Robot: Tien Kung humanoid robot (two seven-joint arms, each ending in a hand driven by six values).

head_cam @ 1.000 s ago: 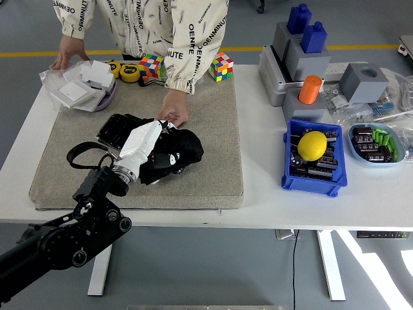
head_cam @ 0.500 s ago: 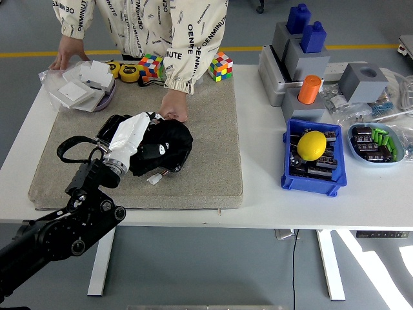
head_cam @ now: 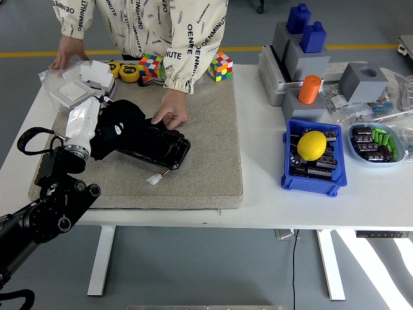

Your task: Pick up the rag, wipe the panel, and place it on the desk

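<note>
My left hand (head_cam: 97,126), white-shelled on a black arm, is shut on the black rag (head_cam: 118,121) at the left part of the grey mat. The rag lies bunched over the left end of the glossy black panel (head_cam: 155,147), which rests on the mat with a small white connector on a wire below it. A person's hand (head_cam: 169,111) presses on the panel's far edge and holds it down. My right arm is out of the picture.
The grey mat (head_cam: 206,174) covers the table's left half. The person's other hand (head_cam: 66,53) rests by a white box (head_cam: 84,84). Rubik's cubes (head_cam: 221,66) and tape rolls sit behind. A blue bin (head_cam: 312,183) with a yellow ball stands right.
My left hand has dragged the rag leftward across the panel, from its right end to its left end. The panel's glossy right part now shows. The person's hand stays on it.
</note>
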